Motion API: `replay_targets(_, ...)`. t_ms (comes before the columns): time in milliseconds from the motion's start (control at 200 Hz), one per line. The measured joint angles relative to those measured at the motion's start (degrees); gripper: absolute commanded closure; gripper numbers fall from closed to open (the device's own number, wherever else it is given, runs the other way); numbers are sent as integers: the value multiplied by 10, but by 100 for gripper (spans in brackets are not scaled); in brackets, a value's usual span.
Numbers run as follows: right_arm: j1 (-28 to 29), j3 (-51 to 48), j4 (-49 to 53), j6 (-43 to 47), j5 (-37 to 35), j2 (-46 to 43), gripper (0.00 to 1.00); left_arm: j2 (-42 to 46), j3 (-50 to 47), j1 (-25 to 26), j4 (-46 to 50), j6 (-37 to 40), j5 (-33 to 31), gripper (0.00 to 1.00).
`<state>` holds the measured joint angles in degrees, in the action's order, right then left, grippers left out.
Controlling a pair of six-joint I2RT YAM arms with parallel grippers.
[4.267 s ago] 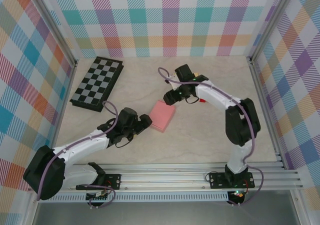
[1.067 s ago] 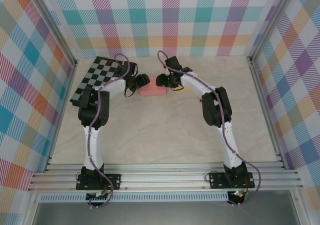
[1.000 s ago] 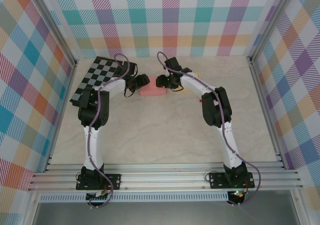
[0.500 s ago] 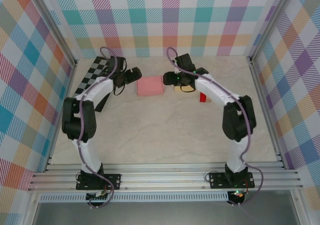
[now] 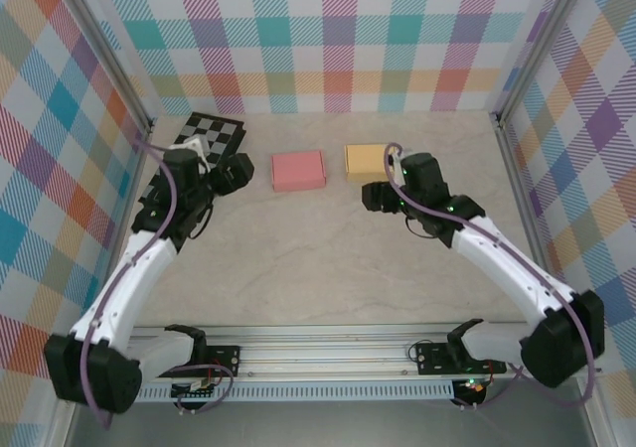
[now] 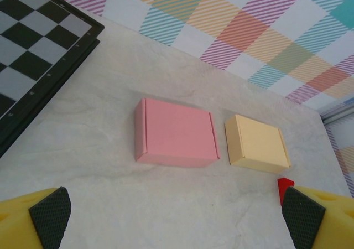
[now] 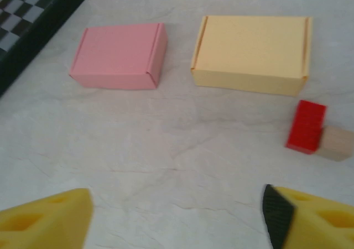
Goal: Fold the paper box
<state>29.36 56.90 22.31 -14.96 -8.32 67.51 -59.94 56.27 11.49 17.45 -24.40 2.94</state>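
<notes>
The pink box (image 5: 298,171) lies closed and flat on the desk (image 5: 328,268) near the back wall, lid down and side flaps tucked. It sits just beside a yellow box (image 5: 366,159) of the same make, not touching it. The pairing reads as a deliberate line-up of finished boxes, with the chessboard (image 5: 199,139) off to the left and a red block (image 7: 306,125) off to the right, both outside the row. Both arms hang on the near side of the boxes. The left tool (image 6: 177,218) stands wide open with nothing between its fingers, and the right tool (image 7: 174,218) is likewise spread and empty. Each wrist camera looks across bare desk at the pair. With no flap standing loose, the folding appears done, and the open tools, well apart from the box, suggest nothing more is asked of them.
</notes>
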Motion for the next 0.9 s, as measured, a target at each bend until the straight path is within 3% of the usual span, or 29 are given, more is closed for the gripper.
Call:
replay_targets(270, 0, -123, 0, 41, -123, -162, 0, 205, -49, 0, 111, 40, -14, 0)
replay_targets(430, -1, -151, -11, 62, -205, -156, 0, 288, -141, 0, 108, 83, -35, 0)
replay_targets(560, -28, -191, -80, 95, -238, -135, 0, 290, -175, 0, 109, 101, -63, 0)
replay_targets(695, -101, -236, -174, 142, -209, -96, 0, 282, -176, 0, 103, 113, -74, 0)
replay_targets(900, -219, -257, -275, 125, -133, -11, 0, 292, -178, 1, 94, 134, -94, 0)
